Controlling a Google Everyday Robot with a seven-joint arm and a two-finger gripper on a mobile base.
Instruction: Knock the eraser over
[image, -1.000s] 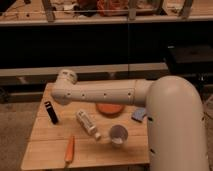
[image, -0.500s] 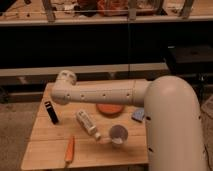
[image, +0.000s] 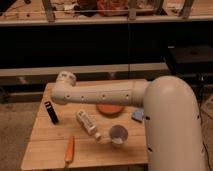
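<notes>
Nothing on the desk (image: 42, 146) has visibly shifted over the last second. The white arm (image: 100, 93) lies across the far side as before, and its rounded end joint (image: 65, 79) still hangs above the far left corner.

The pincer itself does not show. It is hidden somewhere beyond or behind that joint, so how wide it stands and whether it grips anything cannot be told.

The eraser (image: 51, 112) stands upright near the left edge, apart from everything else and just nearer the camera than the end joint. It has not been toppled yet.

The main risk appears to be a blind approach. With the working end out of sight, a sweep could pass above or behind the slim black block and miss it. A push low on the eraser would likely slide it along the wood rather than tip it. Because it sits so near the left edge, a hard shove outward could send it off the desk altogether.

A sweep toward the middle carries a different hazard. The white tube (image: 86, 123) lies just right of the eraser, with the white cup (image: 118, 134) beyond it and the carrot (image: 70, 150) toward the near edge, and any of them could be struck or rolled. The orange disc (image: 110, 108) and the blue-grey pad (image: 138, 115) lie under the forearm, which could drag them if it drops.
</notes>
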